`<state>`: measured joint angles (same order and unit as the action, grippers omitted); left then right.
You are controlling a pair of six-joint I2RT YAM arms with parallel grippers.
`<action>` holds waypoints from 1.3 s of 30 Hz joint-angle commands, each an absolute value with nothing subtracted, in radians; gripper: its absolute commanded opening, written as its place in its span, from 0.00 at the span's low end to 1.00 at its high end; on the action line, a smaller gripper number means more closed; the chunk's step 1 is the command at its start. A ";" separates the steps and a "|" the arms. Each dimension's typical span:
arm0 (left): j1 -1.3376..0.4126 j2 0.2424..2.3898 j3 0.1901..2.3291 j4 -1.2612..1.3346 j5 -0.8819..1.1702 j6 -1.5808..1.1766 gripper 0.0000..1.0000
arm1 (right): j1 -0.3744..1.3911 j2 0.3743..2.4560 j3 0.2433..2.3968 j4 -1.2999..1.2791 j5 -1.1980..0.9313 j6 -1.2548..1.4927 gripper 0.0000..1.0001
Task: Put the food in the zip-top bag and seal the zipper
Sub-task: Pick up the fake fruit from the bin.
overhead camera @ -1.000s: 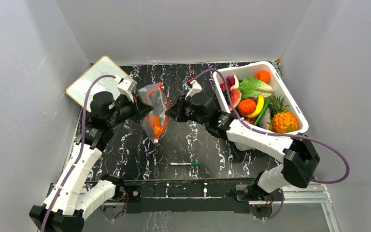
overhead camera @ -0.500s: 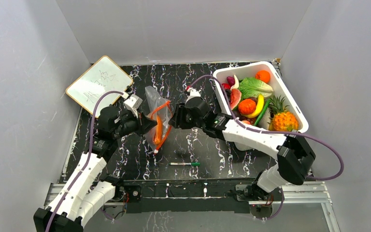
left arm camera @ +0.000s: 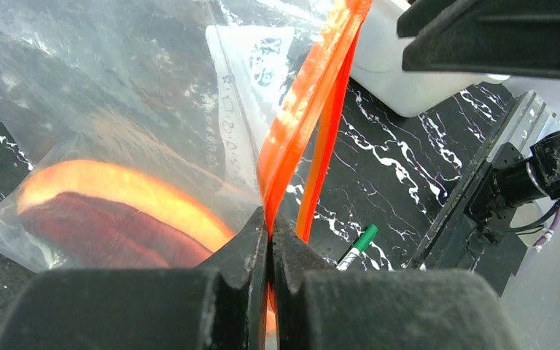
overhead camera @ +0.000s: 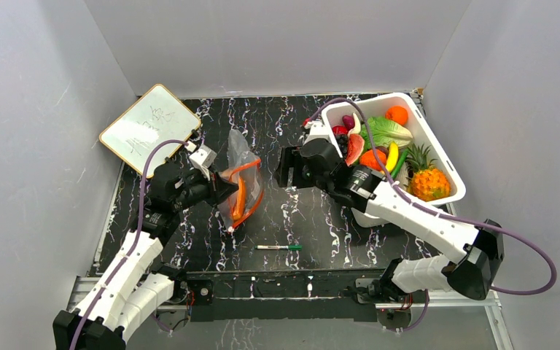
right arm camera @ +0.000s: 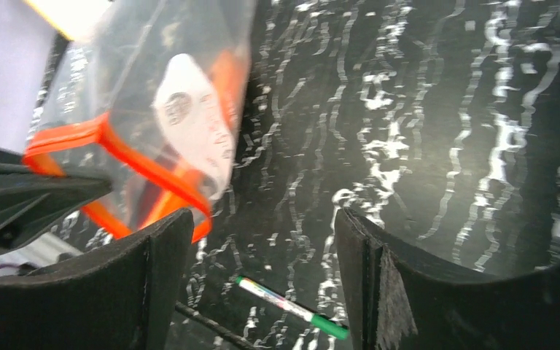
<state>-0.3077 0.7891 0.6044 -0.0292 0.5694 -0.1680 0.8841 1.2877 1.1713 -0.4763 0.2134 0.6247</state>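
Zip-top bag (overhead camera: 239, 179) is held left of centre in the overhead view, its zipper (left arm camera: 306, 95) pinched by the closed left gripper (left arm camera: 268, 219), mouth gaping. Right gripper (overhead camera: 286, 168), centre, stands wide and empty. That thin pinch could slip, spilling the hot dog inside; glare hides any other contents.

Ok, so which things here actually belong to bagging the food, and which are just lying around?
Part of the job:
- zip-top bag, its zipper pinched by the left gripper
- hot dog already inside the bag
- toy food waiting in the white tub
- right gripper, open and empty

Just lying about:
- marker pen
- whiteboard
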 commanded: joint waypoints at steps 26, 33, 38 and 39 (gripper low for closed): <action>-0.307 0.744 0.593 -0.025 0.553 -0.129 0.00 | 0.301 1.278 1.141 -0.589 0.573 0.546 0.86; -0.307 0.729 0.589 -0.015 0.557 -0.130 0.00 | 0.224 1.271 1.048 -0.495 0.512 0.581 0.91; -0.308 0.729 0.591 -0.018 0.557 -0.131 0.00 | 0.182 1.262 0.973 -0.394 0.417 0.598 0.87; -0.307 0.728 0.590 -0.018 0.557 -0.130 0.00 | 0.179 1.267 0.965 -0.384 0.407 0.599 0.87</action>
<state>-0.3077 0.7460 0.5896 -0.0391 0.5388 -0.1349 0.2020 1.2846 0.9943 -0.5167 0.4686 0.5774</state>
